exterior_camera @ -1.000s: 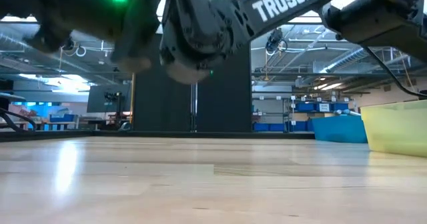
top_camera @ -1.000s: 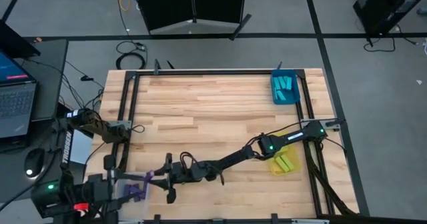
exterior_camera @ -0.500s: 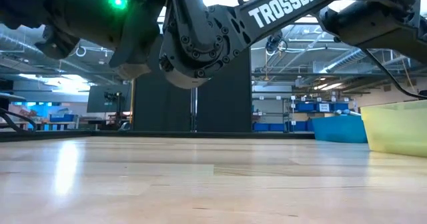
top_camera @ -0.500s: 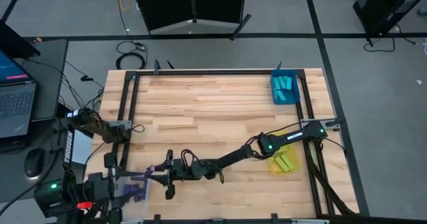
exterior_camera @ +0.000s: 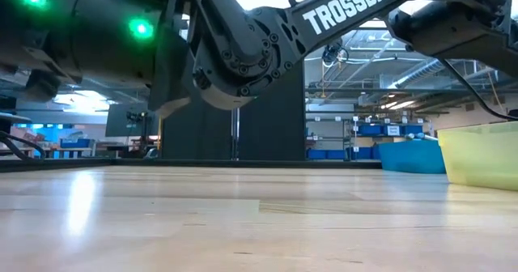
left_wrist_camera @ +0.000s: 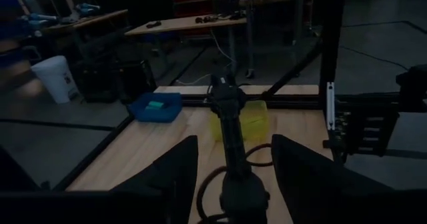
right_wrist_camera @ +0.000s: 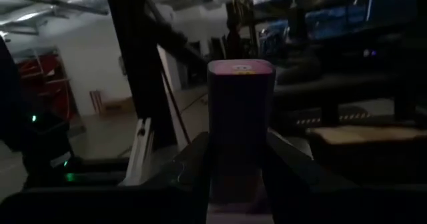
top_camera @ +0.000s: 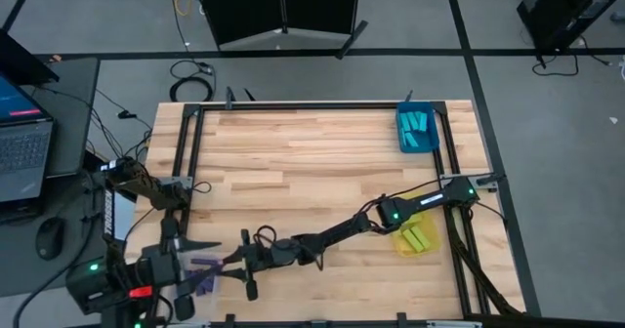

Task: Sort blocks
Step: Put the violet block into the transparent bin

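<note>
The right arm reaches across the wooden table (top_camera: 312, 157) toward its near left corner, where the right gripper (top_camera: 237, 262) is clamped on a purple block (right_wrist_camera: 240, 127); in the right wrist view the block stands upright between the two dark fingers (right_wrist_camera: 190, 167), which press against its sides. The left gripper (top_camera: 195, 255) hangs just beside it over the same corner, above the purple blocks lying in a clear tray (top_camera: 202, 279); in the left wrist view its fingers (left_wrist_camera: 175, 171) stand apart with nothing between them. Cyan blocks (top_camera: 417, 123) sit in the blue tray (top_camera: 404, 138) at the far right corner, and yellow-green blocks (top_camera: 420, 238) lie in the yellow tray (top_camera: 404, 247) at the right edge, partly under the right arm
</note>
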